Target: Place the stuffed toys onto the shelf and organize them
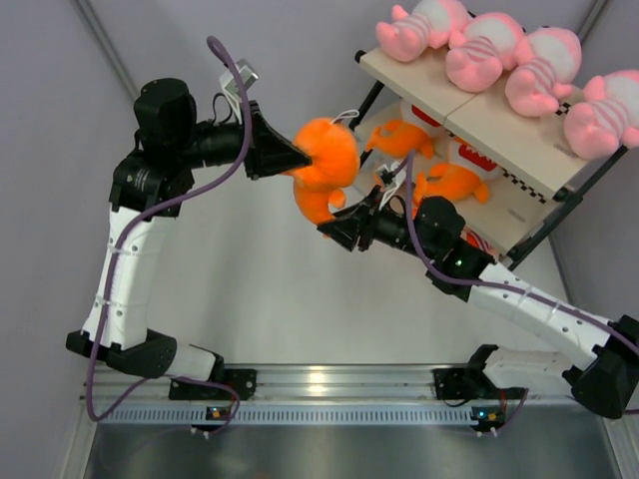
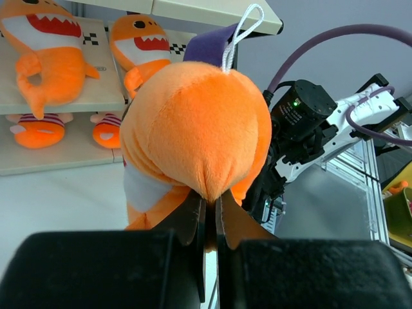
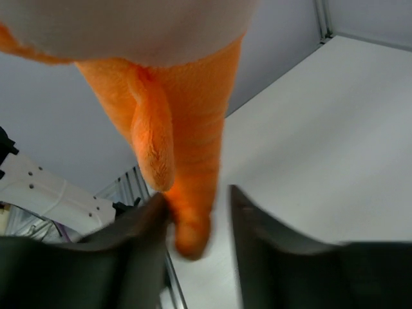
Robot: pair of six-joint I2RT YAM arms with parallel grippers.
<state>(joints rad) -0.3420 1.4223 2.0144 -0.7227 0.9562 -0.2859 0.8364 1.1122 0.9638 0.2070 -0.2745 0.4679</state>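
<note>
My left gripper (image 1: 300, 156) is shut on the back of an orange plush creature (image 1: 325, 165) and holds it in the air left of the shelf (image 1: 439, 88). In the left wrist view the plush (image 2: 193, 129) fills the middle, pinched at my left gripper (image 2: 210, 201). My right gripper (image 1: 336, 226) is open just below it. In the right wrist view the plush's orange tail (image 3: 193, 161) hangs between the spread jaws of my right gripper (image 3: 199, 219), against the left finger. Several pink striped plush figures (image 1: 499, 50) lie on the top board. Two orange plush creatures (image 1: 451, 185) lie on the middle tier.
The shelf's black frame leg (image 1: 544, 235) stands close behind my right arm (image 1: 519, 299). An aluminium rail (image 1: 319, 384) runs along the near edge. The two shelved orange toys (image 2: 45, 51) show at the upper left of the left wrist view, and a green and yellow container (image 2: 399, 215) at its right edge.
</note>
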